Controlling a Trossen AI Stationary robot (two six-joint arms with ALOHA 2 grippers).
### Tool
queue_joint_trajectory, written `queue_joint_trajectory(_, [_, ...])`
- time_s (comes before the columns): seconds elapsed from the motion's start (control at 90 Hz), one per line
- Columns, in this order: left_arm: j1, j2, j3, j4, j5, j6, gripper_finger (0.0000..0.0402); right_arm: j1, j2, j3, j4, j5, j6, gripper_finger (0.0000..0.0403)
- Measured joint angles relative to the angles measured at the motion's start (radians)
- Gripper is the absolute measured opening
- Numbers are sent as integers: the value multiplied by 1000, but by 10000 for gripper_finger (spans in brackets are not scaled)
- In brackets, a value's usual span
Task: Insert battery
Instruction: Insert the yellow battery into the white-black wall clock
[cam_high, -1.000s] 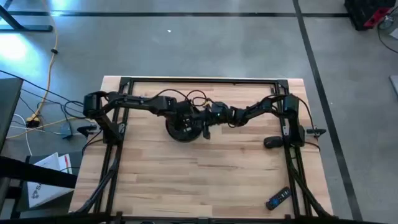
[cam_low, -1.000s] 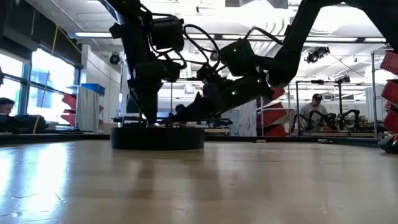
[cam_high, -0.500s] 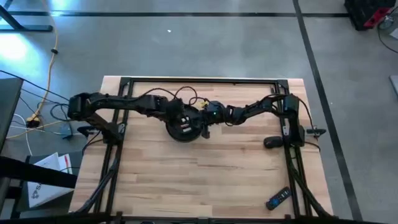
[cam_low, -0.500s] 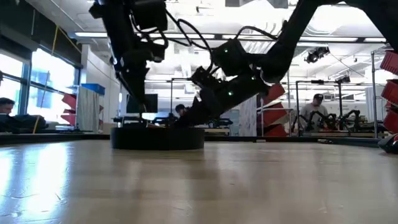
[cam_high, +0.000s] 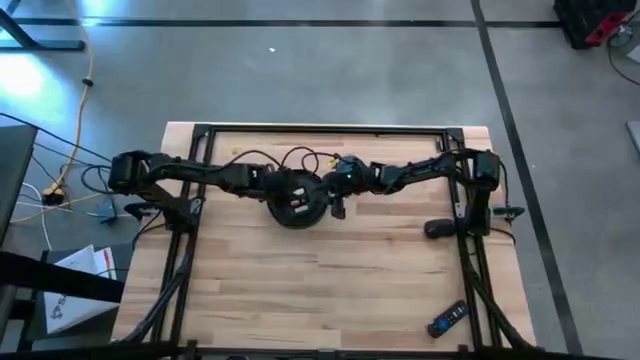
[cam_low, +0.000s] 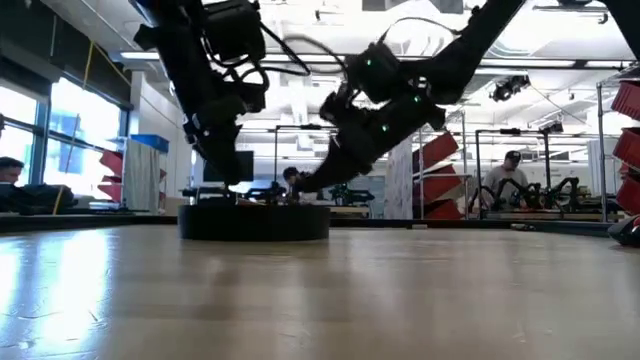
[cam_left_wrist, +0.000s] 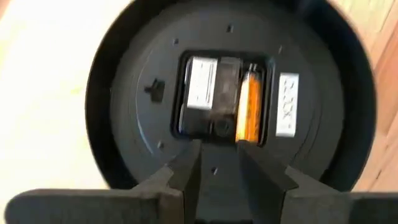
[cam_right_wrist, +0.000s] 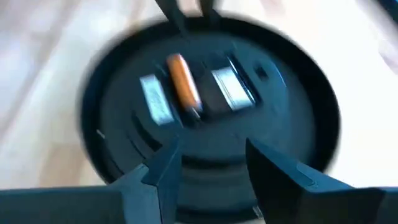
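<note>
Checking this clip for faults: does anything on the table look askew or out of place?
Nothing stands out. The orange battery lies in the slot on the back of the round black clock, with the left gripper and right gripper empty above it.

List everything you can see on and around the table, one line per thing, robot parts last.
Clock: one, black, round, lying face down in the far middle of the table, between both arms.
Battery: one, orange, sitting in the compartment in the clock's back.
Labels: two, white, on either side of the battery.
Computer mouse: one, black, near the table's right edge.
Remote control: one, black with blue, at the near right corner.
Table: one, light wood with a black frame.
People: three, in the room behind.
Left gripper: one, dark, open, empty, over the clock.
Right gripper: one, dark, open, empty, over the clock from the other side.
</note>
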Motion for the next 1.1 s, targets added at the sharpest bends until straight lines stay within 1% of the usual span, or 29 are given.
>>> queue_joint_trajectory(0.1, [-10, 0, -11, 24, 4, 19, 88, -9, 3, 0, -37, 3, 4, 149])
queue_joint_trajectory(0.189, [-11, 0, -19, 28, 6, 26, 88, -9, -1, 0, -67, 41, -5, 149])
queue_joint_trajectory(0.289, [-10, 3, -36, 70, 6, 26, 88, -10, -4, 0, -77, 69, -16, 149])
queue_joint_trajectory(0.4, [-10, 3, -70, 135, 31, 29, 88, -10, -5, 0, -77, 68, -21, 149])
queue_joint_trajectory(0.656, [-8, 4, -88, 192, 26, 42, 88, -8, -6, 0, -57, 43, -20, 149])
queue_joint_trajectory(0.933, [-7, 8, -82, 158, 24, 55, 88, -6, -6, 0, -38, 25, -4, 149])
queue_joint_trajectory(1.1, [-15, 8, -71, 177, 22, 54, 86, -6, -6, 0, -36, 25, 7, 149])
